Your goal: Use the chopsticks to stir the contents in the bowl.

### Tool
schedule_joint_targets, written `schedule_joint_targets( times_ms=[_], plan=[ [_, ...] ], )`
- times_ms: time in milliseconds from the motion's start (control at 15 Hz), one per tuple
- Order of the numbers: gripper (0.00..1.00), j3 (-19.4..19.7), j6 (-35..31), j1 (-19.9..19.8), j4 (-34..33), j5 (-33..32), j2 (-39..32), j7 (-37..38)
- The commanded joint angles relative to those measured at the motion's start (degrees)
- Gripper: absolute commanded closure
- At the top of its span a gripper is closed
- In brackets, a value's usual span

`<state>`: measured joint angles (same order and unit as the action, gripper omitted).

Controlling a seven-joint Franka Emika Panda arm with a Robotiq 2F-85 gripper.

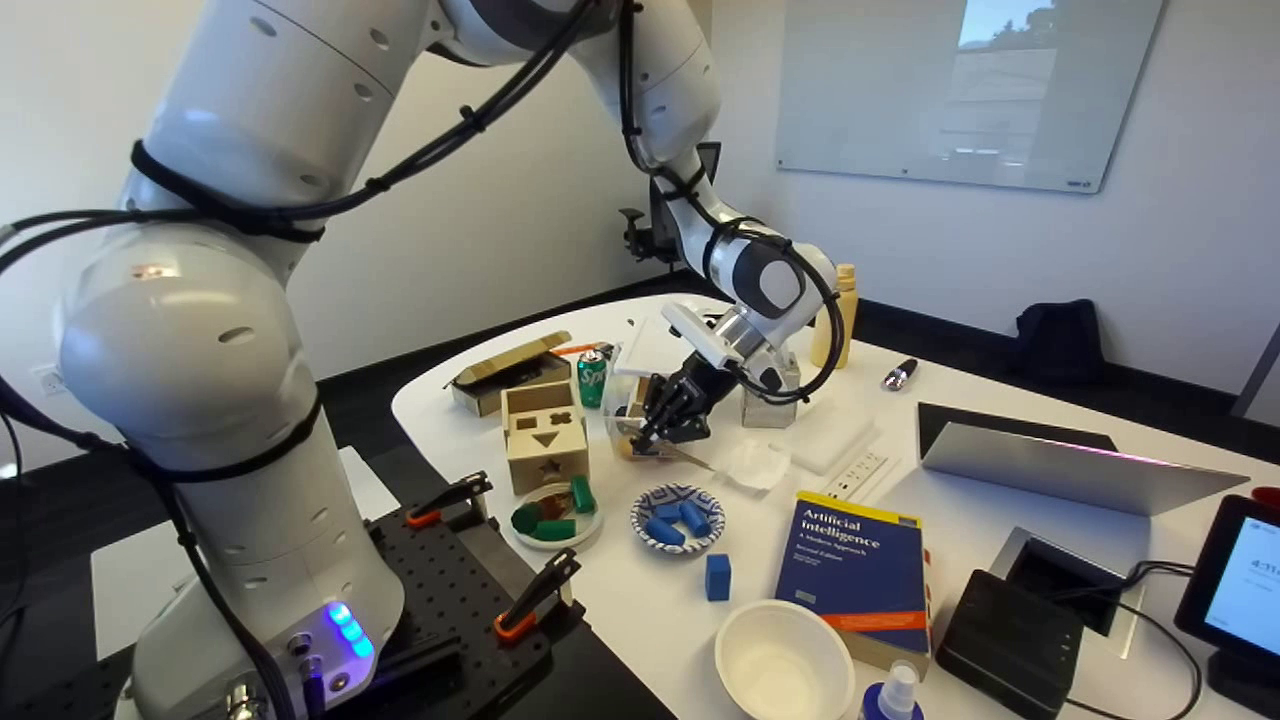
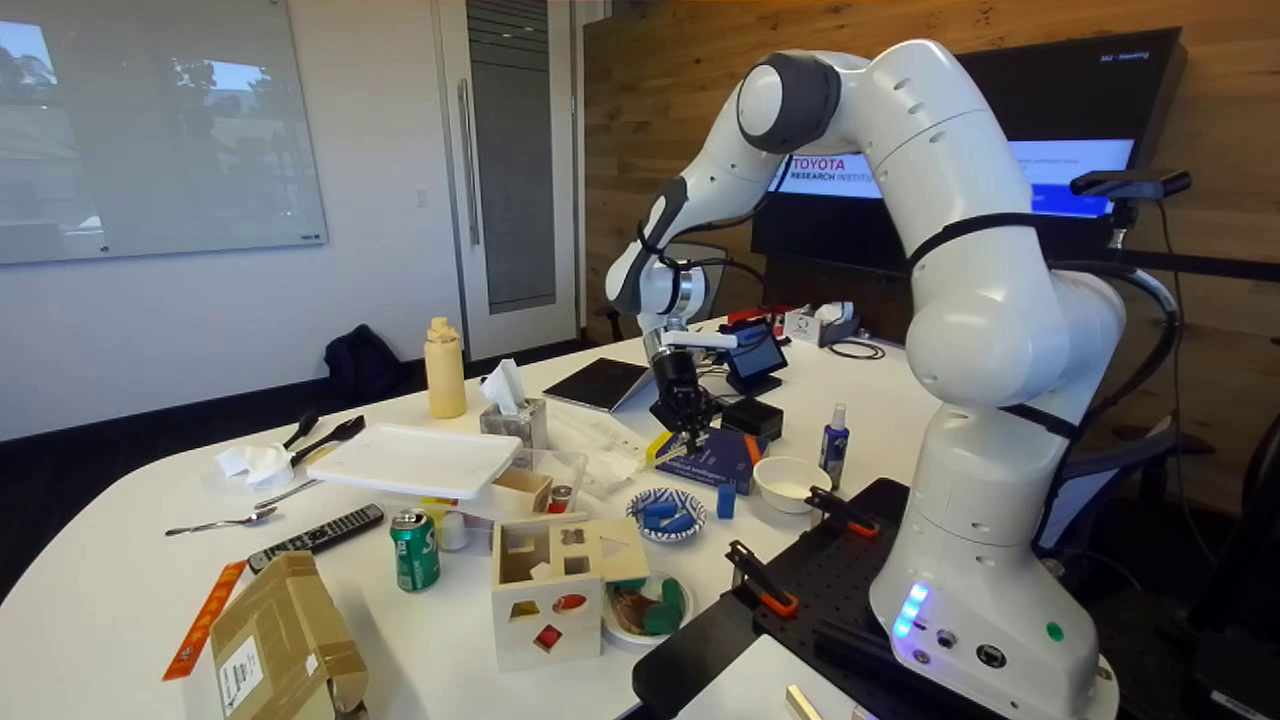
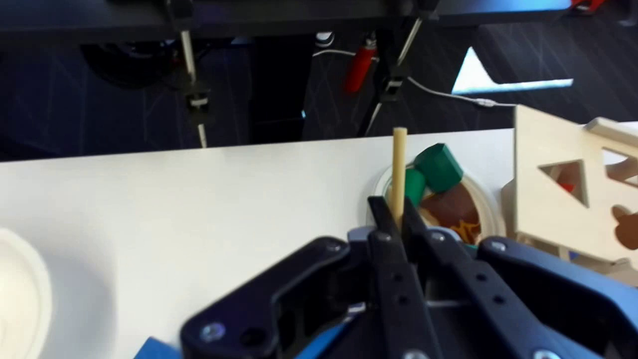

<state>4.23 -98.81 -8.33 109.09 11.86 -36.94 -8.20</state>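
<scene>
The pincer grips a chopstick, likely light but stiff, best held near one end to stir the patterned bowl left of the book.

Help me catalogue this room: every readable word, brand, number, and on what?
"Artificial Intelligence", "A Modern Approach", "Second Edition": book
"TOYOTA RESEARCH INSTITU", partly hidden: wall screen
"Sp", partial: green can
"4:1", cut off: tablet
Unreadable: screen's corner text, whiteboard logo, box label, orange strip, spray bottle

Right of centre in the wrist view, the chopstick looks smooth and wooden; low in an exterior view, the shape box is matt wood, the can glossy metal.
</scene>
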Motion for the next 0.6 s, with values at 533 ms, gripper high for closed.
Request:
schedule_joint_targets(
  times_ms=[533],
  plan=[
    [0.98, 0.6, -21.6, 2.2, -7.4, -8.2, -15.6, 9.7]
  ],
)
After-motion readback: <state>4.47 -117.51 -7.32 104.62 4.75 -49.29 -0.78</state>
